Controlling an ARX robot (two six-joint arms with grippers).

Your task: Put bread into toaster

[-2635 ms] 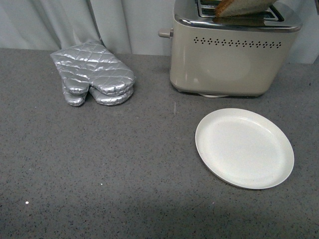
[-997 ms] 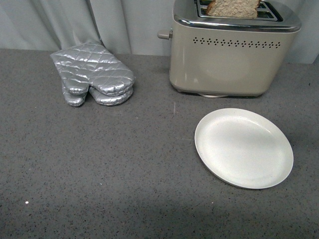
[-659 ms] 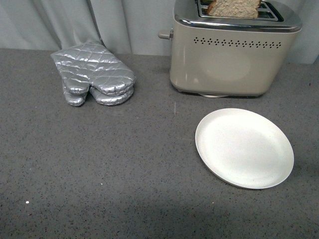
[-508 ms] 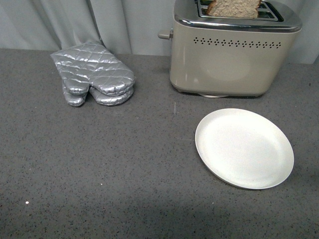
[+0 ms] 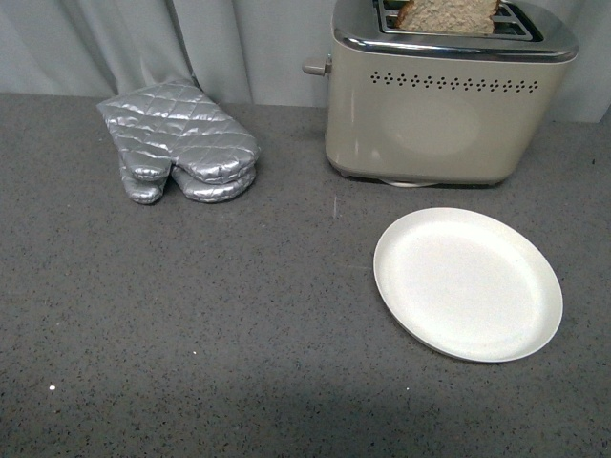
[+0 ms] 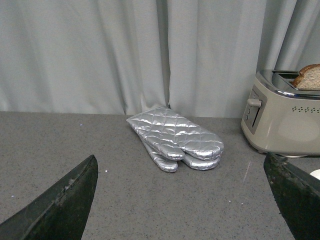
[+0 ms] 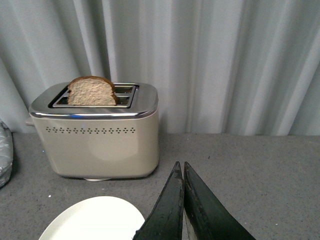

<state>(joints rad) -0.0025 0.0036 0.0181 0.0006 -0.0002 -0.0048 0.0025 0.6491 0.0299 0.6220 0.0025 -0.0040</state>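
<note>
Since the earliest frame the bread (image 5: pixel 447 14) has been dropped from a tilted pose above the toaster (image 5: pixel 434 105) into a slot, where it is seen upright with its top protruding.

From the front, neither arm is shown; the plate (image 5: pixel 468 283) lies bare on the table (image 5: pixel 191 315) just before the toaster, and the oven mitt (image 5: pixel 179 143) lies well apart.

From the left wrist, the left tool (image 6: pixel 182 200) is seen spread wide, holding nothing, near the mitt.

From the right wrist, the right tool (image 7: pixel 183 172) is seen pressed closed and empty, withdrawn beside the plate; the slice sits at one end of the nearer slot.

The placement is judged done; if seating is wanted, the slice should be pressed straight down, without the toaster being pushed.
</note>
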